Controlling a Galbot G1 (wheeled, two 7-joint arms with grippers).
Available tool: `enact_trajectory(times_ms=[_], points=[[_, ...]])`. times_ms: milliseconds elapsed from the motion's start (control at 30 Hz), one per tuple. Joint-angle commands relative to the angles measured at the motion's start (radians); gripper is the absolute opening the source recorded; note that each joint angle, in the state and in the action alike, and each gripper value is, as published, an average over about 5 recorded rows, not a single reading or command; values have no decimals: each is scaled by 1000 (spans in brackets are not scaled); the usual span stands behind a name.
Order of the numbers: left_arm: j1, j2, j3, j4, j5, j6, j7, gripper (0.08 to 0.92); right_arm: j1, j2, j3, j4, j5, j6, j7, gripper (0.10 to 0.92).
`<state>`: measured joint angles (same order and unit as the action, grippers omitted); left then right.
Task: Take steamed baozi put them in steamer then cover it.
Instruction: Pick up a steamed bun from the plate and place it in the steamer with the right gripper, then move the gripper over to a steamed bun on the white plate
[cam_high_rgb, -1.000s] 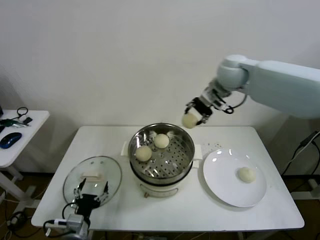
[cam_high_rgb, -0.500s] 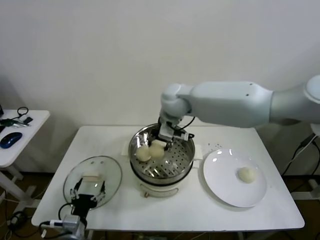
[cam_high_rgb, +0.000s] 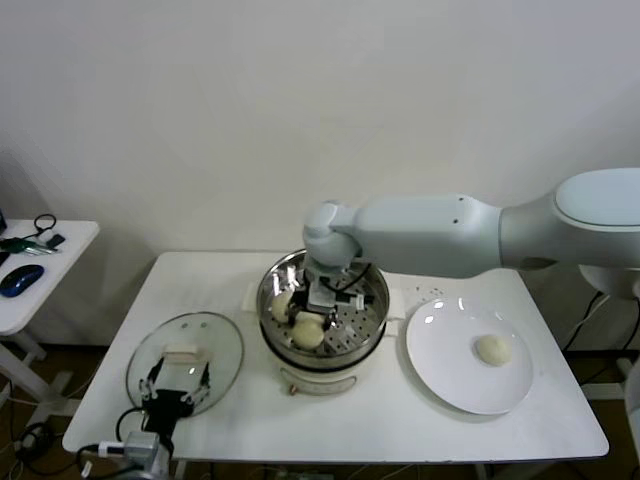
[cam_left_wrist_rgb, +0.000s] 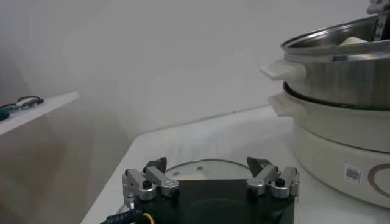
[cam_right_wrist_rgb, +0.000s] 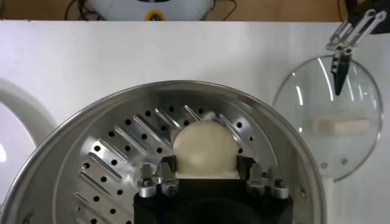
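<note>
The steel steamer (cam_high_rgb: 376, 296) stands on its white pot base at the table's middle. My right gripper (cam_high_rgb: 313, 318) reaches down into it and is shut on a cream baozi (cam_high_rgb: 308, 333) low over the perforated floor at the front left. In the right wrist view the baozi (cam_right_wrist_rgb: 204, 146) sits between the fingers (cam_right_wrist_rgb: 169, 165), over the steamer floor (cam_right_wrist_rgb: 109, 159). Another baozi (cam_high_rgb: 282, 303) lies at the basket's left; the arm hides the rest of the inside. One baozi (cam_high_rgb: 492, 349) lies on the white plate (cam_high_rgb: 450, 385). The glass cover (cam_high_rgb: 186, 352) lies flat at the left. My left gripper (cam_high_rgb: 178, 383) is open at its near edge.
A side table (cam_high_rgb: 45, 262) with a blue mouse (cam_high_rgb: 20, 279) and cables stands to the far left. A white socket strip (cam_high_rgb: 430, 293) lies behind the plate. In the left wrist view the left gripper (cam_left_wrist_rgb: 207, 164) hovers over the cover (cam_left_wrist_rgb: 204, 171), with the steamer (cam_left_wrist_rgb: 341, 67) beyond.
My right arm has carried the baozi from above the steamer's back right down into the basket, to its front left. The left arm has stayed by the cover.
</note>
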<state>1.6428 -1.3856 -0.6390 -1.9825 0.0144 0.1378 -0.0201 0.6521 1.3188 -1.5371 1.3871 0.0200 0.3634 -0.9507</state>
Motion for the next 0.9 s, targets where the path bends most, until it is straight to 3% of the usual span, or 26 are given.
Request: enact_trajectory(times_ms=[33, 233, 533, 767, 900], points=[[5, -2, 0, -2, 0, -3, -1, 823, -17, 16, -7, -1, -2, 10, -30, 652], [8, -2, 0, -2, 0, -4, -2, 823, -9, 9, -14, 4, 14, 5, -29, 661], [5, 1, -4, -2, -3, -4, -3, 823, 109, -53, 12, -17, 152, -57, -89, 814], [0, 4, -3, -4, -2, -1, -2, 823, 298, -278, -64, -147, 464, -168, -209, 823], [-4, 6, -4, -2, -2, 0, -1, 823, 349, -436, -204, -194, 538, -240, -226, 823]])
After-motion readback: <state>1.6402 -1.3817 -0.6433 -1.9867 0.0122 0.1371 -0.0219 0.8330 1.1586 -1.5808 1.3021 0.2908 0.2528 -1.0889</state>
